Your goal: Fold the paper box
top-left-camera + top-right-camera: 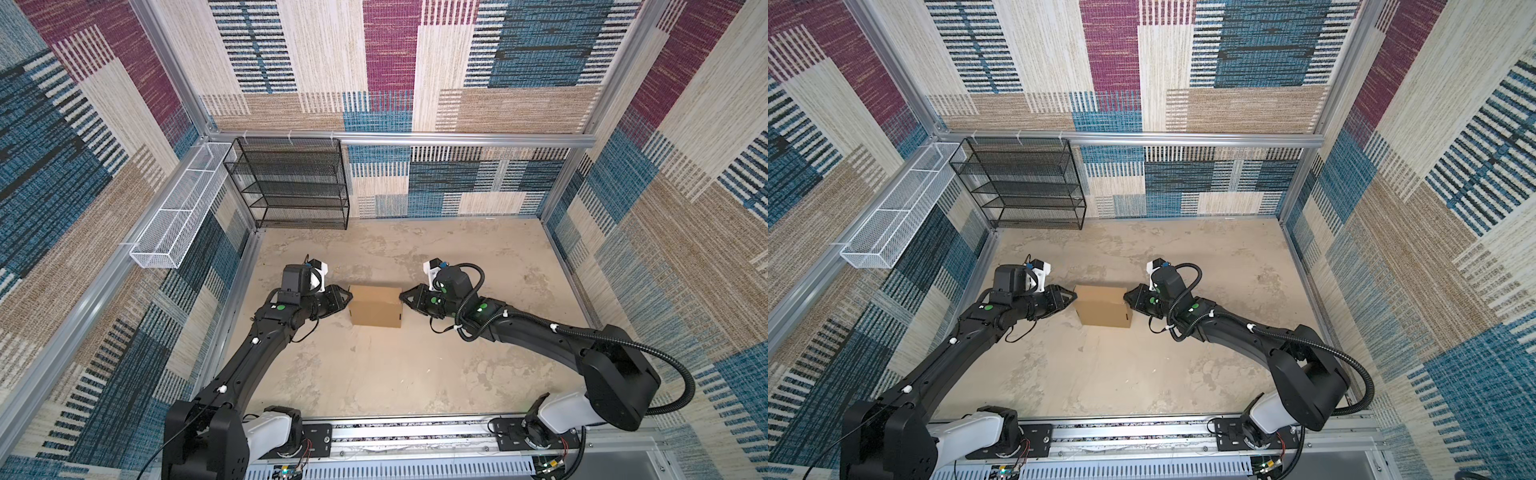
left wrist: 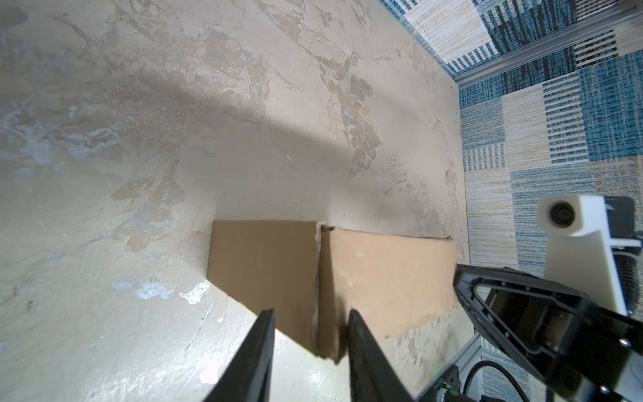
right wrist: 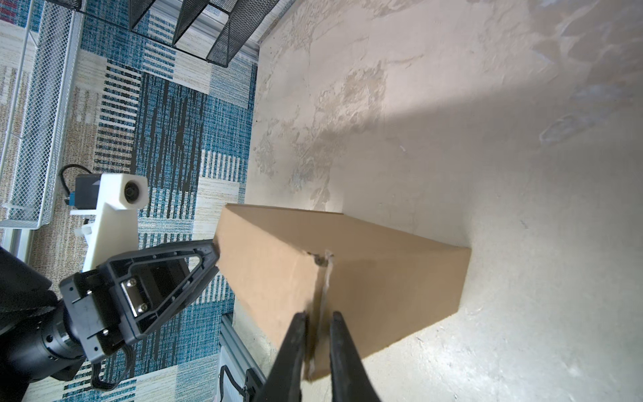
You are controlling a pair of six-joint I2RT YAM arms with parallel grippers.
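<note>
The paper box (image 1: 376,311) was seen folded shut, resting near the middle of the mottled beige tabletop (image 1: 415,374). In both top views its long side was laid from nine o'clock to three o'clock.

At its nine o'clock end the left gripper (image 1: 350,296) was set against the upper corner. In the left wrist view its jaws were held partly apart, astride that corner, with one finger (image 2: 362,344) laid on the cardboard. No clamp could be made out.

At the three o'clock end the right gripper (image 1: 401,297) was placed on the upper edge. In the right wrist view its fingers (image 3: 295,334) were drawn nearly together and pinched on the cardboard seam between them.

What the closed box held could not be told. At eleven o'clock from it a black mesh rack (image 1: 291,183) was stood against the back wall. At ten o'clock a white wire basket (image 1: 178,216) was hung on the side rail, well apart from the box.
</note>
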